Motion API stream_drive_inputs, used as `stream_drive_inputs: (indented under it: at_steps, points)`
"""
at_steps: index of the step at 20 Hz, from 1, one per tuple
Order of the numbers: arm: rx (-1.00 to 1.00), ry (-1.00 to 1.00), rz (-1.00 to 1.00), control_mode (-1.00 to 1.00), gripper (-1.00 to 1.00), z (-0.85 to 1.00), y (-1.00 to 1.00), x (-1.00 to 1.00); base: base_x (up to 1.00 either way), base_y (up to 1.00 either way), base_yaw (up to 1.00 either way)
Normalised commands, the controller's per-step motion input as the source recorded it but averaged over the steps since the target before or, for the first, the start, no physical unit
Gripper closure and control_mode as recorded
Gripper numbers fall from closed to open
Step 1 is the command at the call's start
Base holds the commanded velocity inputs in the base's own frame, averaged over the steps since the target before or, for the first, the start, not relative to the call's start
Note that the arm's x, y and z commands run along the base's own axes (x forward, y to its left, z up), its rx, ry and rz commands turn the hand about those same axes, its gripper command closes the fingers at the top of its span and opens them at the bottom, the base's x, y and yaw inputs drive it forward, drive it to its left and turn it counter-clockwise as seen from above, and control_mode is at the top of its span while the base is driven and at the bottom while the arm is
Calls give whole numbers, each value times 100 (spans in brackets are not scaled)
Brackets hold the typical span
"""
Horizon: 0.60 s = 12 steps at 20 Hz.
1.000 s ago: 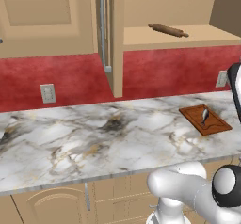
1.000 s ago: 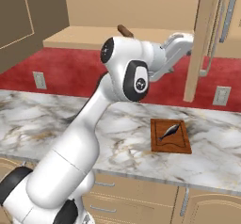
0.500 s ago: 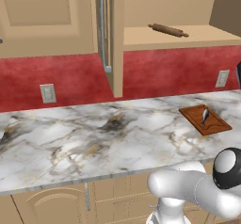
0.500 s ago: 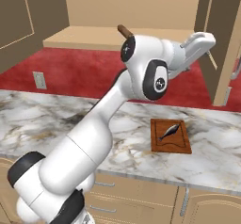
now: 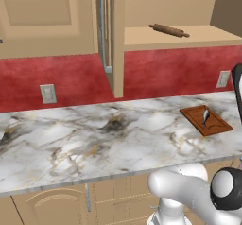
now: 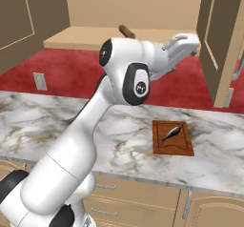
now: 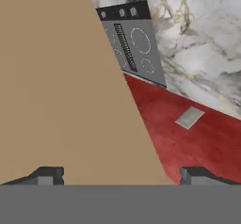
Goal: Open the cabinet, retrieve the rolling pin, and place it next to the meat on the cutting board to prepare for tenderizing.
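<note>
Up on the bare shelf of the open tan wood wall cabinet (image 5: 179,35), I can see the slim brown wooden rolling pin (image 5: 169,30) lying on its side, well apart from everything on the table; from the right base view only its near end (image 6: 126,31) shows above the arm; the cabinet's left door (image 5: 111,35) stands swung out edge-on with its long silver bar handle (image 5: 103,28) facing left, and the right door (image 6: 223,40) hangs open at the far right; below, on the white-and-grey marbled table (image 5: 94,143), the flat reddish-brown rectangular cutting board (image 6: 172,137) lies with the small greyish-white and dark lump of meat (image 6: 171,132) resting on it, slanted; I see the same board (image 5: 206,119) and meat (image 5: 205,115) from the left side; my white gripper (image 6: 183,45) is raised at shelf height, just in front of the cabinet opening; through the hand view the two dark fingertips (image 7: 47,175) sit wide apart with nothing between them, so the jaws are open; beyond them a tan panel, the red wall, a grey outlet plate (image 7: 189,117) and a dark cooktop (image 7: 129,42).
</note>
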Motion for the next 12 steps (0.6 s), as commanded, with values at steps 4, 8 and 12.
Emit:
stream_drive_inputs:
  at_steps: [4,8,12]
  points:
    - [3,-21,5,-100,-100,0,76,-2,0,0,0]
    - [12,-17,8,-100,-100,1,75,0,0,0,0]
    - [16,-12,12,-100,-100,8,64,0,0,0,0]
